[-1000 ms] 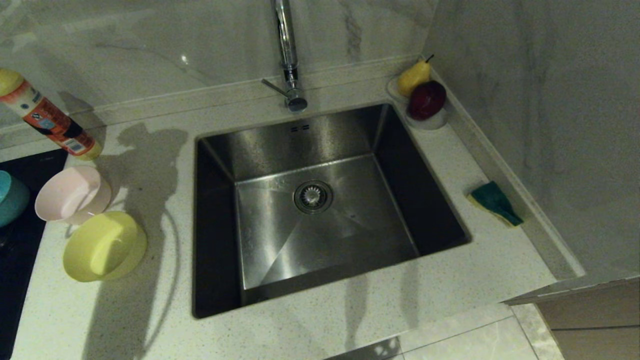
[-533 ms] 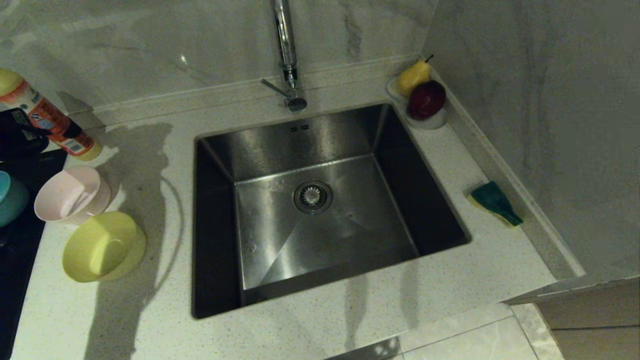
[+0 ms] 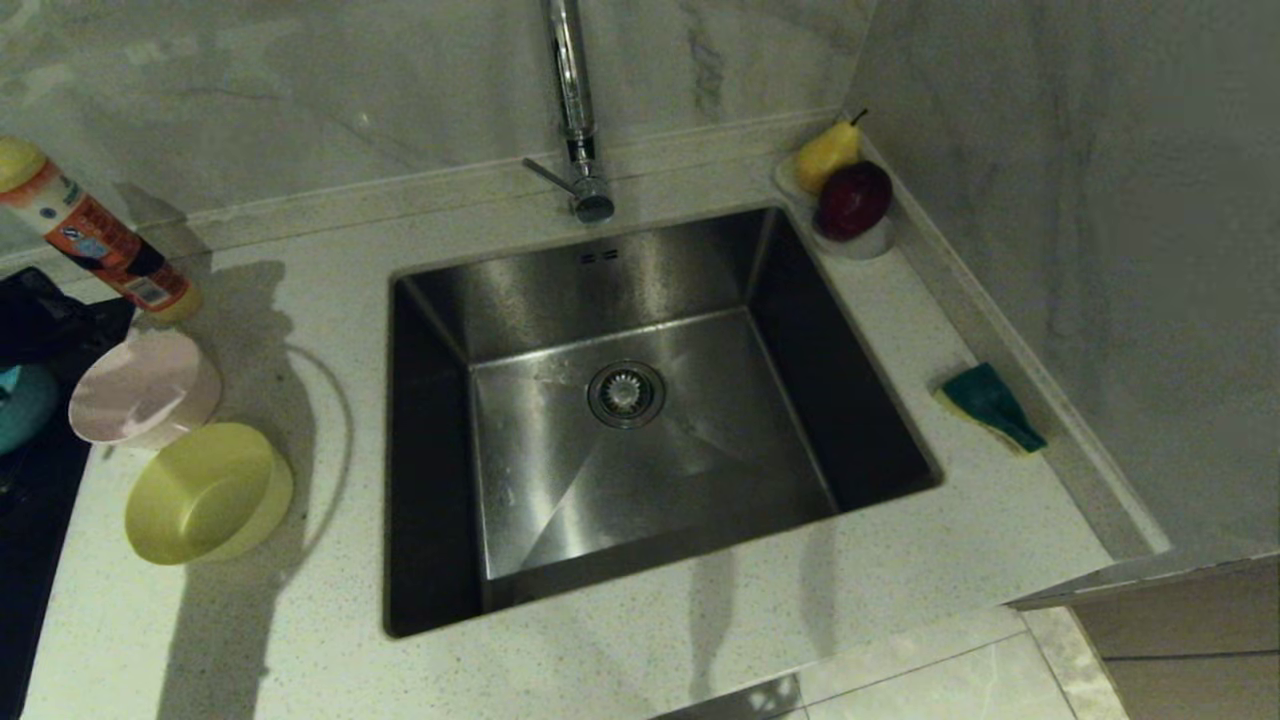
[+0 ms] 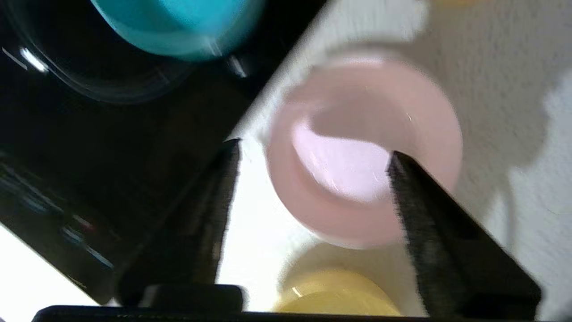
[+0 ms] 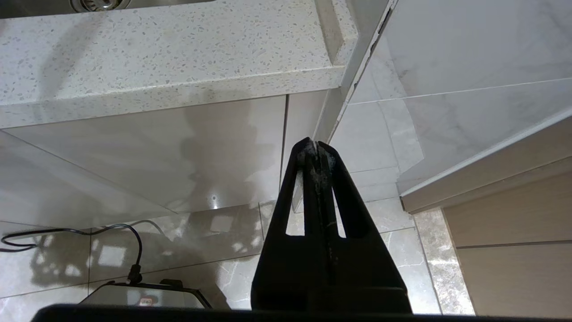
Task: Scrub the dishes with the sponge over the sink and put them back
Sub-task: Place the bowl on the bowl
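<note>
Three bowls sit left of the sink (image 3: 640, 300): a pale pink bowl (image 3: 145, 388), a yellow bowl (image 3: 208, 492) nearer me, and a teal bowl (image 3: 18, 405) on the black hob at the frame's edge. My left gripper (image 4: 313, 151) hovers open above the pink bowl (image 4: 357, 112), one finger over its rim and the other over the counter beside it, holding nothing. The teal bowl (image 4: 178, 22) and yellow bowl (image 4: 335, 295) flank it. The green-and-yellow sponge (image 3: 990, 405) lies on the counter right of the sink. My right gripper (image 5: 316, 145) is shut and hangs out past the counter's front edge, above counter height.
An orange spray bottle (image 3: 95, 240) leans at the back left near the bowls. The tap (image 3: 575, 110) stands behind the sink. A white dish with a pear (image 3: 828, 155) and a dark red fruit (image 3: 853, 200) sits in the back right corner. The black hob (image 3: 30, 520) borders the left edge.
My left arm has come into the head view at the left edge and moved down towards the pink bowl. The bowls, the sponge and the right arm have not moved.
</note>
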Controlling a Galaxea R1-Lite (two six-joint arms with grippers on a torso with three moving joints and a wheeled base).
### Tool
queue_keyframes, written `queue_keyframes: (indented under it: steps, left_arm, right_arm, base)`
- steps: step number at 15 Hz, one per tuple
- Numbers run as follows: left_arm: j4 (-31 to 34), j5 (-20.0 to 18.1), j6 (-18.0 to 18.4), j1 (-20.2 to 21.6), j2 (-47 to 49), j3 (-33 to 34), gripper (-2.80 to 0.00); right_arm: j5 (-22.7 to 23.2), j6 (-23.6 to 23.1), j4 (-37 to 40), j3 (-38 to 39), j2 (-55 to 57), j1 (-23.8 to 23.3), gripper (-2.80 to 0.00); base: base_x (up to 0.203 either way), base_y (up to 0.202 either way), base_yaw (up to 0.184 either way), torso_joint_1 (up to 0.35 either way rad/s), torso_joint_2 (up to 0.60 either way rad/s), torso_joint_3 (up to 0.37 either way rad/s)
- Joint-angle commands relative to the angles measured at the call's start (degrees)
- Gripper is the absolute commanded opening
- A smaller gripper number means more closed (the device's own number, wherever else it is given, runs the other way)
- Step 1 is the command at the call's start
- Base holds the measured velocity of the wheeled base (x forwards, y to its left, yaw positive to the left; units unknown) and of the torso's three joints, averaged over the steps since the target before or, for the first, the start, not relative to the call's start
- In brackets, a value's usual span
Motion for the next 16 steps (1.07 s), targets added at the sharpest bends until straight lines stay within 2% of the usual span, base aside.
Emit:
queue_keyframes:
  steps: [1,6,9,13,16]
  left_arm:
    - [1.0,-1.7,-2.6,0.6,0.5,0.9,0.0]
    - [1.1,-2.5,-6.7,3.5,3.2,1.9,0.0]
    - [1.5,-6.2,-6.8,5.3,3.2,2.0,0.0]
    - [0.9,-7.8,-6.7,5.5,3.6,4.9,0.0]
    - [0.8,-8.7,-8.1,5.7,5.1,5.6,0.0]
  right_arm:
    - [0.0,0.0,0.0,0.0,0.1,0.0,-2.8]
    - [0.0,0.0,0.0,0.0,0.1,0.0,-2.8]
    - [0.0,0.0,0.0,0.0,0.1,0.1,-2.8]
    - [0.0,0.0,0.0,0.0,0.1,0.0,-2.8]
    - [0.0,0.0,0.0,0.0,0.1,0.0,-2.8]
  base:
    - [0.0,0.0,0.0,0.0,0.0,0.0]
    - [0.0,0.0,0.0,0.0,0.0,0.0]
    - [0.0,0.0,0.0,0.0,0.0,0.0]
    - [0.0,0.0,0.0,0.0,0.0,0.0]
    - [0.0,0.0,0.0,0.0,0.0,0.0]
